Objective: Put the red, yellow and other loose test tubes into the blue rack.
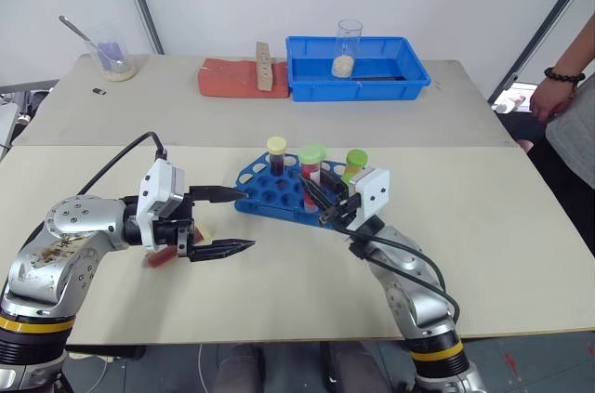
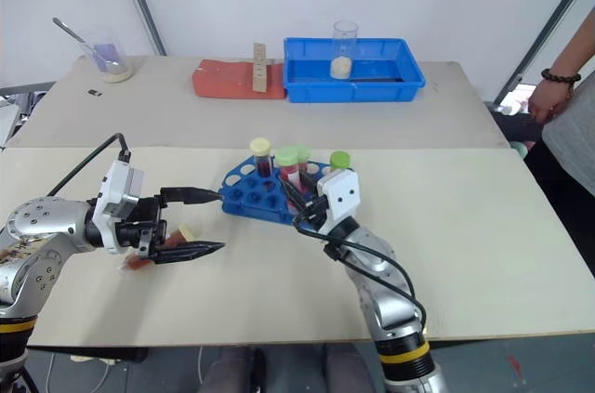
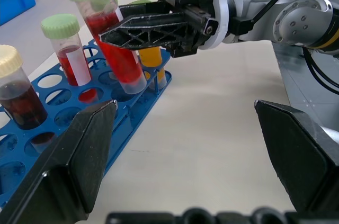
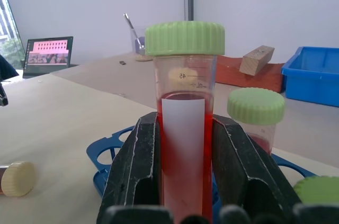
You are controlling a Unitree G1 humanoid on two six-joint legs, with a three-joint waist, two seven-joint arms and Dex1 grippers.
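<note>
My right gripper [image 4: 184,128] is shut on a green-capped tube of red liquid [image 3: 106,28]. It holds the tube roughly upright over the near edge of the blue rack [image 1: 256,184], and I cannot tell whether the tube's lower end is in a hole. Upright in the rack are a cream-capped dark tube [image 1: 277,156], a green-capped red tube [image 3: 66,49] and a yellow tube [image 1: 354,163]. My left gripper [image 1: 246,219] is open, just left of the rack. Under it a loose cream-capped tube [image 1: 200,230] lies on the table.
At the back stand a blue bin [image 1: 400,72] with a beaker [image 1: 348,47] in it, a red pad [image 1: 228,79] bearing a wooden block [image 1: 264,66], and a beaker with a spoon [image 1: 112,58]. A person [image 1: 569,105] stands at the table's right edge.
</note>
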